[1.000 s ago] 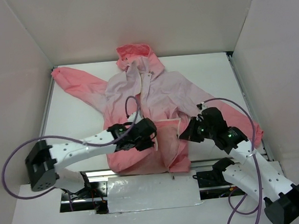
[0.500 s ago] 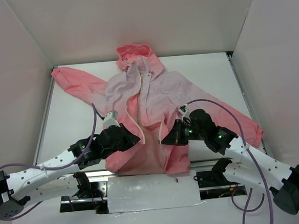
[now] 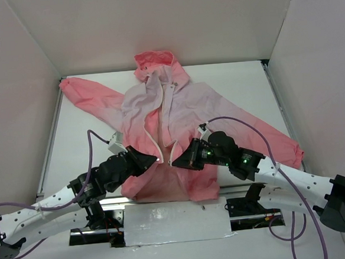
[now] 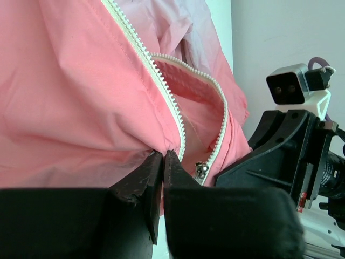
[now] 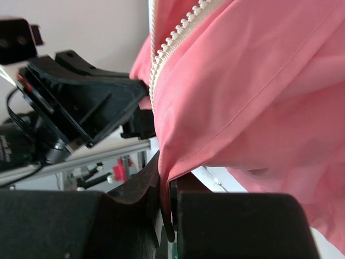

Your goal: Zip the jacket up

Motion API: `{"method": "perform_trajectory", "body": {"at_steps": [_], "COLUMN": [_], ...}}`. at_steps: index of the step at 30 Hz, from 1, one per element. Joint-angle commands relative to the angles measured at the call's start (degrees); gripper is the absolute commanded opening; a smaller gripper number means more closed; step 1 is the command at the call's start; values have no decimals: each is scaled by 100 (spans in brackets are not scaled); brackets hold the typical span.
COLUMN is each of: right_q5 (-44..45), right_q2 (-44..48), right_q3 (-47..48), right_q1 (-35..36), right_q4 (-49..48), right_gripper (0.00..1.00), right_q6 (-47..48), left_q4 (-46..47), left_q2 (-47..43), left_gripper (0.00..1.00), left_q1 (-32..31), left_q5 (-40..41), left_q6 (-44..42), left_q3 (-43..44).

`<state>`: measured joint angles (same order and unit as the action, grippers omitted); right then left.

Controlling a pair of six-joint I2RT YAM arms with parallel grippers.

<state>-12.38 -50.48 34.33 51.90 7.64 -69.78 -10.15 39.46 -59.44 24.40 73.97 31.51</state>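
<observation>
The jacket (image 3: pixel 188 101) lies spread on the white table, hood at the far side, its white zipper (image 3: pixel 166 106) unjoined down the front. My left gripper (image 3: pixel 155 161) is shut on the coral front edge near the hem, just beside the zipper teeth (image 4: pixel 156 81). A metal slider (image 4: pixel 202 171) hangs at the bottom of the opposite tooth row. My right gripper (image 3: pixel 175 162) is shut on the other front panel (image 5: pixel 259 91), a fold of pink cloth pinched between its fingers below its zipper teeth (image 5: pixel 175 39). The two grippers sit close together, facing each other.
White walls enclose the table on three sides. A foil-covered plate (image 3: pixel 176 222) lies at the near edge between the arm bases. Purple cables (image 3: pixel 243 120) loop over both arms. The right arm's wrist camera (image 4: pixel 291 86) shows close by in the left wrist view.
The right gripper has carried its front panel leftward to the middle, closing the gap. The left gripper shifted slightly left and its arm swung down and left. Both grips are unchanged.
</observation>
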Motion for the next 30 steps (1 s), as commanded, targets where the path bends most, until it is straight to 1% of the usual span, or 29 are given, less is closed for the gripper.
{"method": "perform_trajectory", "body": {"at_steps": [1,2,7,12,15,16,18,19,21,23,24,27,30], "right_q5": [149,61,8,-246,-834,-1158,-1520,-1783,-1995,-2215,-2294,-2523,-2655], "right_q2": [-137,-155,-111,47,47,38,-23,-50,-146,-286,-322,-559,-761], "right_q3": [31,4,-154,-478,-890,-1014,-1382,-1472,-1552,-1595,-1657,-1885,-1895], "right_q1": [57,66,92,5,-136,-241,-347,-425,-488,-602,-654,-857,-892], "right_q4": [-693,-911,-1237,-1712,-2484,-3000,-3678,-4230,-4568,-4700,-5154,-5893,-6247], "right_gripper": [0,0,0,0,0,0,0,0,0,0,0,0,0], "right_q6": [-317,-326,-212,245,289,272,202,123,122,122,-17,-290,-405], "left_q4": [541,558,646,787,909,971,1058,1190,1296,1480,1533,1806,1815], "left_q2": [-132,-141,-176,-325,-457,-527,-588,-632,-685,-712,-738,-765,-756], "left_gripper": [0,0,0,0,0,0,0,0,0,0,0,0,0], "left_q1": [11,11,11,11,3,3,11,11,3,11,11,11,11], "left_q5": [126,126,82,12,-93,-120,-181,-208,-304,-427,-462,-621,-665], "left_q6": [73,73,56,38,12,20,12,20,3,-23,-23,-76,-59], "left_q3": [-48,-48,-66,-215,-337,-364,-461,-496,-584,-672,-707,-786,-786]}}
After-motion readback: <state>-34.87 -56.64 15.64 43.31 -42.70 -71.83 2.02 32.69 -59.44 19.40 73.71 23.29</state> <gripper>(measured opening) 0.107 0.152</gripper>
